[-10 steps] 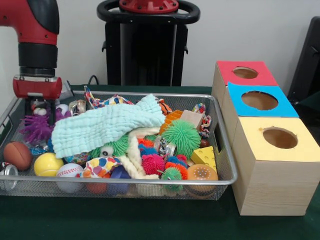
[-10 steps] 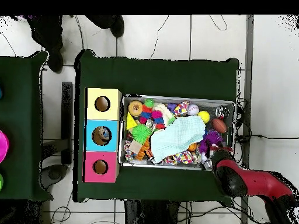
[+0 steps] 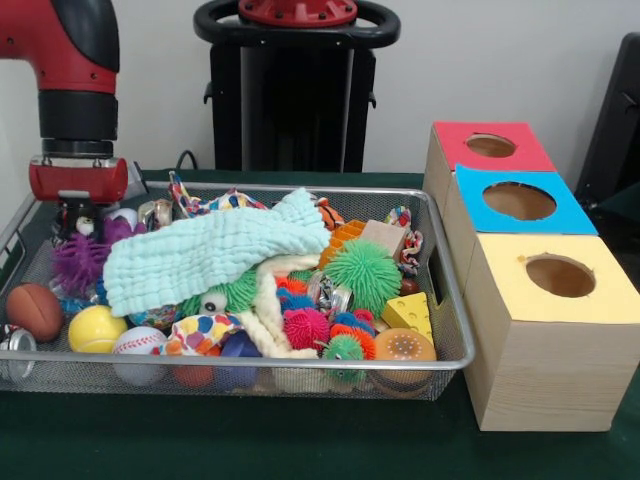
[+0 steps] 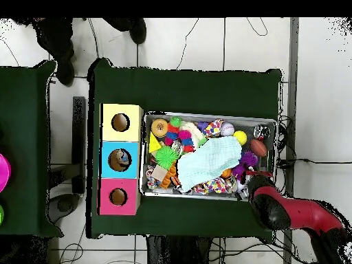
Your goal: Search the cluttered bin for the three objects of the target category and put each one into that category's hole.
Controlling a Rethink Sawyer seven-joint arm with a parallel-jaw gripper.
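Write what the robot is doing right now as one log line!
gripper: over purple spiky toy, grasp unclear | bin: full | boxes: nothing going in

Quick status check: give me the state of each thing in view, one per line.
Bin: upright on the table, crowded with toys.
Cloth: spread loose over the pile's middle.
Gripper: low over the bin's far corner, at the purple spiky ball; open or shut unclear.
Red box, blue box, yellow box: upright in a row beside the bin, holes uncovered.
Yellow ball: resting in the bin.
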